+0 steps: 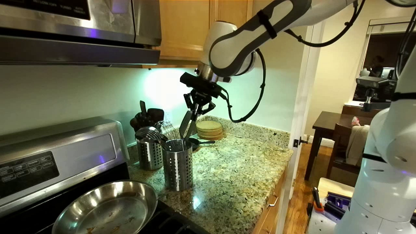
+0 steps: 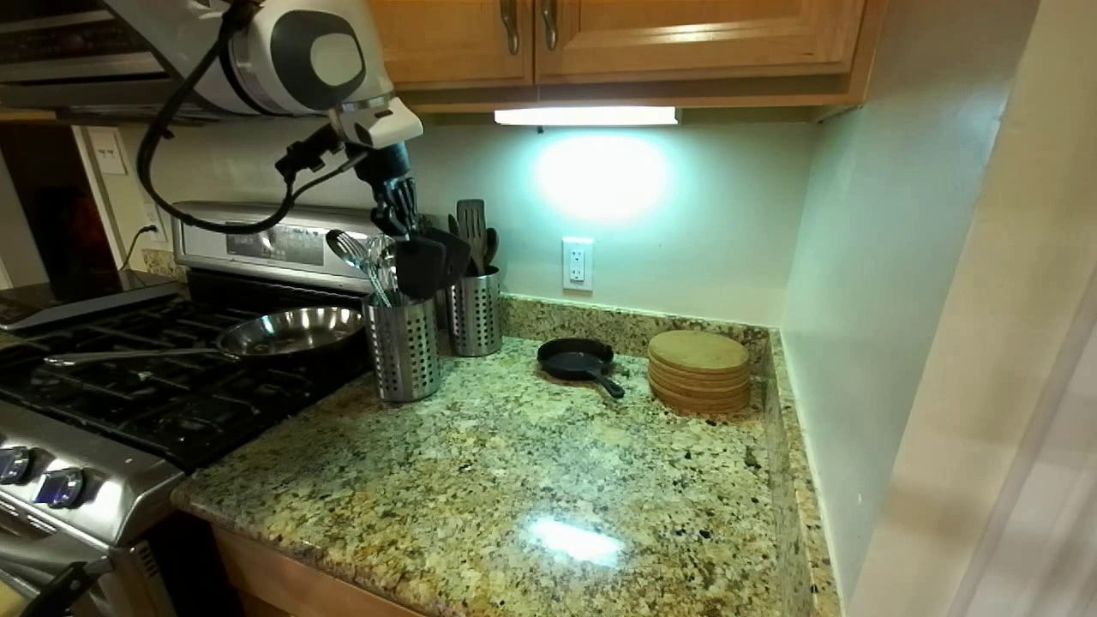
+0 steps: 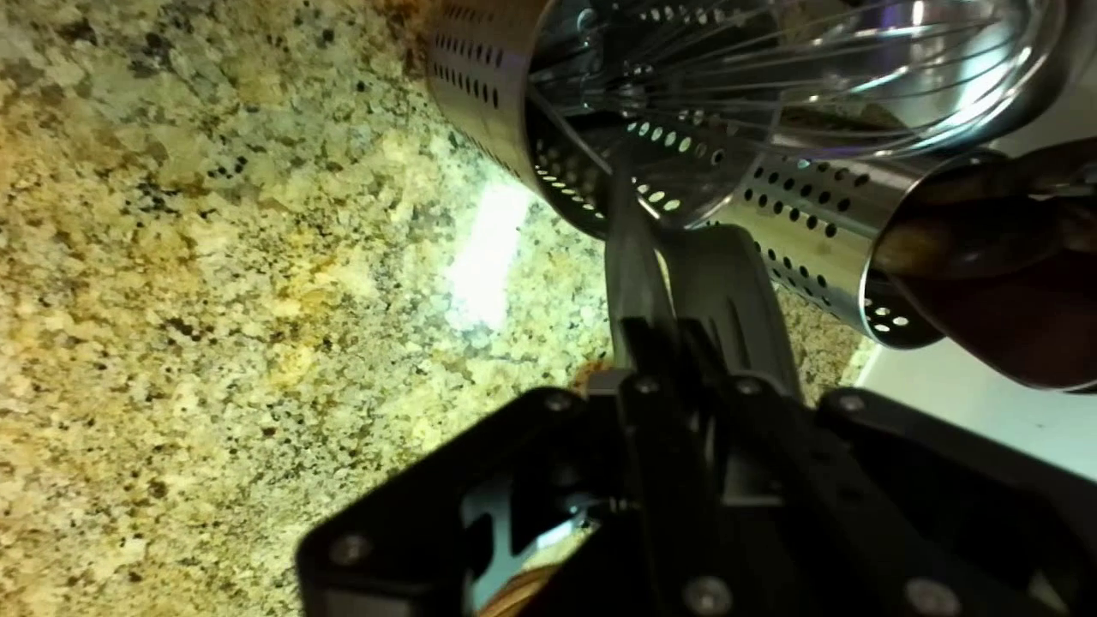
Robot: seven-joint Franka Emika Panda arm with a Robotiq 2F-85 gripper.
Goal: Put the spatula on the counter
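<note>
Gripper [image 1: 195, 109] on spatula [image 2: 419, 267]; btm. hidden

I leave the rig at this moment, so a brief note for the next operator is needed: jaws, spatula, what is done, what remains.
Gripper: jaws shut at the upper part of the black spatula; I cannot tell whether they pinch it.
Spatula: head up, handle down in the front steel holder, close beside another black flat head.
Counter: the holder stands on it; the spatula is not laid there yet.
Done: jaws positioned at the spatula.
Left: check the grip, lift the spatula out, lay it on the counter, release.
</note>
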